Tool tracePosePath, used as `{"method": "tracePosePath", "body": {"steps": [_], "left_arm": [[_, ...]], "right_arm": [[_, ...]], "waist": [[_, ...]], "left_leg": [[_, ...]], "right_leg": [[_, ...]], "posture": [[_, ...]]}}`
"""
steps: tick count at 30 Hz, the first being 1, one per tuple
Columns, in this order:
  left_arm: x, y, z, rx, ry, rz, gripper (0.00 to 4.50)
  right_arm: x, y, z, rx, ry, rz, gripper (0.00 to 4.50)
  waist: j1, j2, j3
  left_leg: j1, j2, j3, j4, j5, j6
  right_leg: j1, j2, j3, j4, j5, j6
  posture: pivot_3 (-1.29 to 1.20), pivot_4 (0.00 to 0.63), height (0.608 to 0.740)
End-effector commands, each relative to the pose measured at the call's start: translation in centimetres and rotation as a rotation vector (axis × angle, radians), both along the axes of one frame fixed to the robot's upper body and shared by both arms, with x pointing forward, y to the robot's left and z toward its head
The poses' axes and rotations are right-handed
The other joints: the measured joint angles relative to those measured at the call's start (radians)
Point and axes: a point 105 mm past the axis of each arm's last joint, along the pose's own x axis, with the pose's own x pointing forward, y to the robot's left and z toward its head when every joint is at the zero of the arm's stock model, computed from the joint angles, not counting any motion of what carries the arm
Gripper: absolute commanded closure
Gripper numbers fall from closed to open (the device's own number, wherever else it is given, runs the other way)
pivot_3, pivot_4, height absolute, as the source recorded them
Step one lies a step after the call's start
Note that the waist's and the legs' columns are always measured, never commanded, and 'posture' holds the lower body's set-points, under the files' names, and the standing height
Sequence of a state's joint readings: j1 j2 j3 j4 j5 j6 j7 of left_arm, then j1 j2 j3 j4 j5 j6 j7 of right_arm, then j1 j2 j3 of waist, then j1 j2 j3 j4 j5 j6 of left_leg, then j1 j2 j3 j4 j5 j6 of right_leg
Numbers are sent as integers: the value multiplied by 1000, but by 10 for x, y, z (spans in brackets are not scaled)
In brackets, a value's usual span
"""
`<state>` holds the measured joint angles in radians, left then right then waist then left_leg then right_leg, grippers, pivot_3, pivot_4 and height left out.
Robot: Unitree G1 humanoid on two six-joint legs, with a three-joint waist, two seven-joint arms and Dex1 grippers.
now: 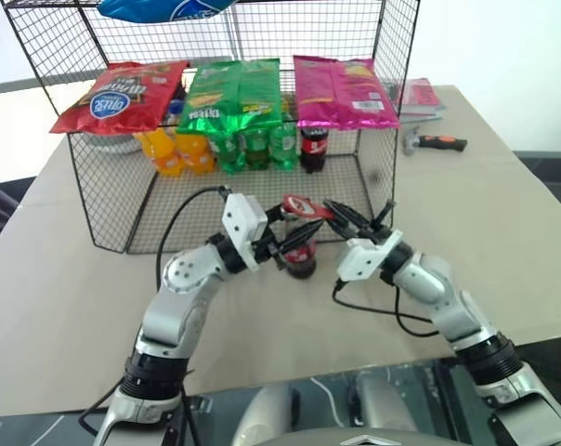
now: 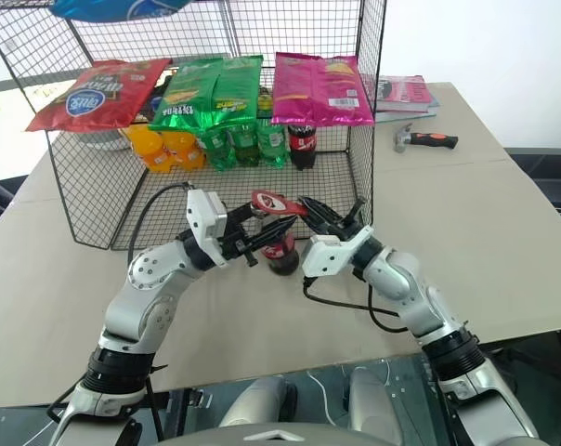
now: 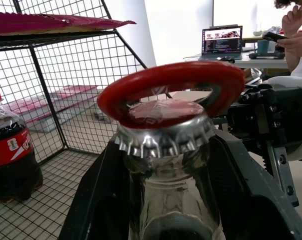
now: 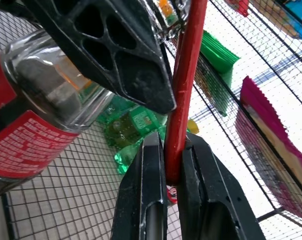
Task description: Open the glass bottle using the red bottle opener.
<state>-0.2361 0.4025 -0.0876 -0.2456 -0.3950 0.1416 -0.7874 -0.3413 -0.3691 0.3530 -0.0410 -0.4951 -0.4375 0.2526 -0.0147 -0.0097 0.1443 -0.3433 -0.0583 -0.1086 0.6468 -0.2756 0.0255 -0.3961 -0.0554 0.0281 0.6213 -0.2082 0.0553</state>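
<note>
Two end effectors meet at frame centre: the left end effector (image 1: 282,243) clamps the bottle (image 1: 301,258) neck, the right end effector (image 4: 172,165) pinches the opener (image 3: 171,90) handle, loop over the cap (image 3: 163,131).

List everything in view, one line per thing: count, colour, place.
Slim clear-glass cola bottle: one, dark liquid, red crown cap, table centre, held by the left gripper.
Flat red bottle opener: one, loop over the cap.
Black wire rack: one, behind the bottle.
Snack bags: red, green, pink, on the rack's shelf; one blue above.
Plastic drink bottles: orange, green, one dark cola, inside the rack.
Orange-and-black-handled hammer: one, table's far right.
Books: pink stack, far right.
Left gripper: shut on the bottle.
Right gripper: shut on the opener's handle.
</note>
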Motion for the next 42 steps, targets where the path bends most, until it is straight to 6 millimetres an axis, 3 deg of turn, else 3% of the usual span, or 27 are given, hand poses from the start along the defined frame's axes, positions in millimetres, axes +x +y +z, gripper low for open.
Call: {"method": "tracePosePath", "body": {"steps": [1, 5, 17, 42], "left_arm": [[-1, -4, -47, 87, 200, -7, 2608], [-3, -6, -48, 89, 212, -18, 2608], [-1, -6, -47, 88, 223, -19, 2608], [-4, -12, -52, 83, 236, -27, 2608]], "right_arm": [[-21, 27, -19, -170, -28, 122, 4500], [-18, 26, -4, -173, -133, 103, 4500], [-19, 25, 1, -175, -197, 106, 4500], [1, -3, 47, -221, -354, 40, 4500]], "waist": [[0, 0, 0], [0, 1, 0], [1, 1, 0], [4, 3, 2]], "left_leg": [[0, 0, 0, 0, 0, 0], [0, 0, 0, -1, 0, 0], [-1, 0, 0, -4, 0, 0], [-3, 0, -2, -9, 0, 0]], "right_leg": [[0, 0, 0, 0, 0, 0], [0, 0, 0, 0, 0, 0], [-1, 0, 0, -4, 0, 0], [-1, 0, -3, -12, 0, 0]], "posture": [[0, 150, 740], [0, 150, 740], [0, 150, 740], [0, 150, 740]]}}
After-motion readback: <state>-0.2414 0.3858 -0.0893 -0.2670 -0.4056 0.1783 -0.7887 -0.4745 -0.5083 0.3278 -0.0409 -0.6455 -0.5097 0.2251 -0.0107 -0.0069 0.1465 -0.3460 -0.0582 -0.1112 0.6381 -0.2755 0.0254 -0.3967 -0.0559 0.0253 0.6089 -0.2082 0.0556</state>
